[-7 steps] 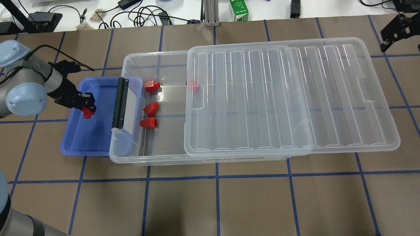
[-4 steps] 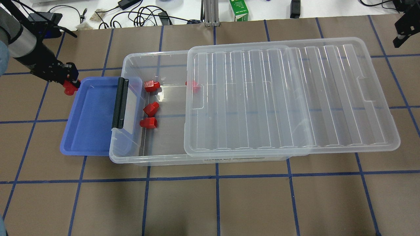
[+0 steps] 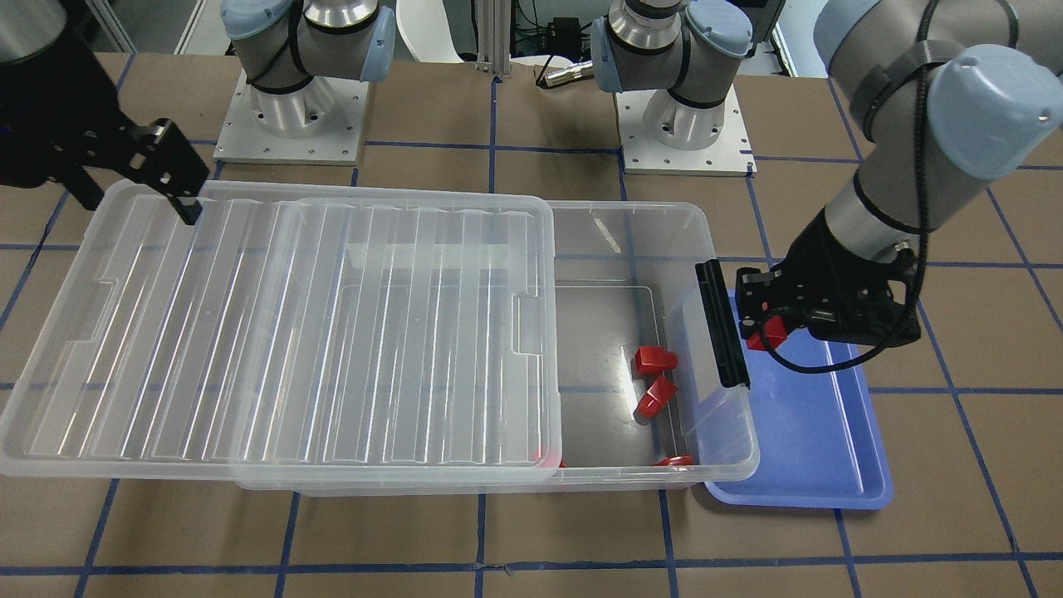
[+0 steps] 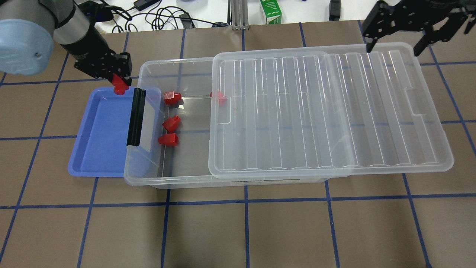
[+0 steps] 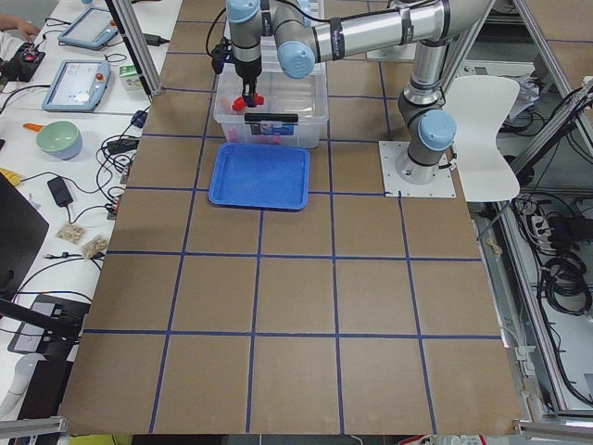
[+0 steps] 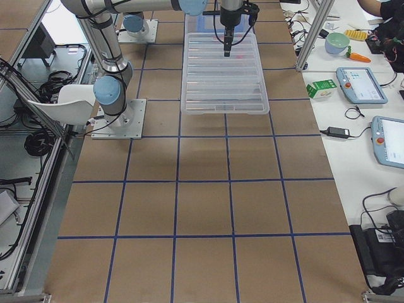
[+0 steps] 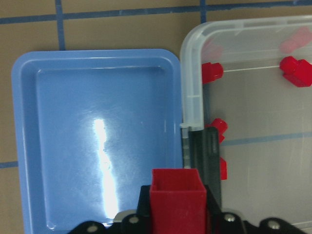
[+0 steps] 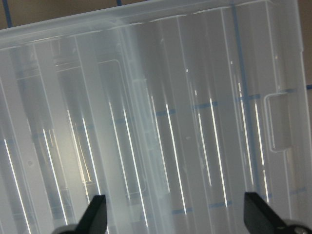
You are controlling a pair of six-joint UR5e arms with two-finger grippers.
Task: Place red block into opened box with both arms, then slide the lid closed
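Observation:
My left gripper (image 4: 119,85) is shut on a red block (image 4: 119,87), which hangs over the far right corner of the blue tray, just left of the box's latch end. The left wrist view shows that red block (image 7: 178,197) between the fingers, above the black latch (image 7: 210,161). The clear box (image 4: 178,181) stands open at its left end. The ribbed lid (image 4: 334,111) covers the rest and overhangs to the right. My right gripper (image 4: 393,50) hovers open over the lid's far right corner, its fingers (image 8: 95,214) wide apart above the lid (image 8: 170,122).
Several red blocks (image 4: 171,123) lie inside the box's open end, one (image 4: 219,96) partly under the lid. The shallow blue tray (image 4: 100,149) sits tucked against the box's left end. A green carton (image 4: 270,11) and cables lie beyond the table's far edge.
My left gripper lifted the red block out of the tray, swung out to the left and has come back right towards the box's latch end. The right gripper moved in over the lid's far right corner.

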